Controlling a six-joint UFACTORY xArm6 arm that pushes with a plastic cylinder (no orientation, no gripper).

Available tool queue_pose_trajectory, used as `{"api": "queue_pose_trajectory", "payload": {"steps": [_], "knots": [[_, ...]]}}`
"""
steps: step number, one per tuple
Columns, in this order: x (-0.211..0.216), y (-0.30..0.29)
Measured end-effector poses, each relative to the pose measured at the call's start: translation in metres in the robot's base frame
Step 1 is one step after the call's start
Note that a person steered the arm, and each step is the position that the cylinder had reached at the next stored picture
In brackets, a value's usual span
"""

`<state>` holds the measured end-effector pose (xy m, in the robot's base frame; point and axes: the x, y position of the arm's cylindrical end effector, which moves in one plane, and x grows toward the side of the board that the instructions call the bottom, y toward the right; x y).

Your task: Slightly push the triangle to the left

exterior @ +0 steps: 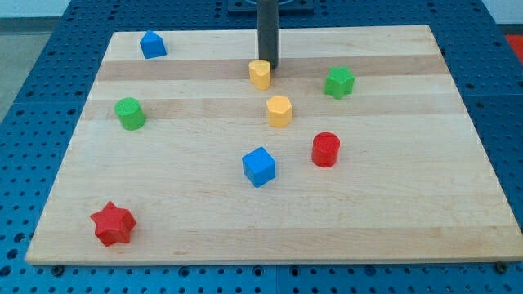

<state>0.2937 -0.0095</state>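
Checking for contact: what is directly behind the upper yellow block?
My tip, the dark rod's lower end, stands just behind the upper yellow block, toward the view's top-right. The block hides whether they touch.

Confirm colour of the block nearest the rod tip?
Yellow: the yellow block sits just left of my tip, clear in the camera view.

Eight stray blocks on a wooden board.
Upper yellow block and lower yellow block sit mid-top; green star right, green cylinder left, blue cube beside red cylinder, red star bottom-left, blue triangle top-left.
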Motion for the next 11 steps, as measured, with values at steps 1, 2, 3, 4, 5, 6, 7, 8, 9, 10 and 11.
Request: {"api": "queue_pose_trajectory", "payload": {"steps": [1, 2, 3, 4, 5, 6, 7, 8, 9, 10, 11], "knots": [[0.011, -0.006], [0.005, -0.007], [-0.045, -0.013], [-0.076, -0.084], [-0.081, -0.177], [-0.086, -0.191], [-0.086, -0.192], [-0.086, -0.205], [-0.089, -0.206], [-0.092, -0.209], [-0.092, -0.213]]}}
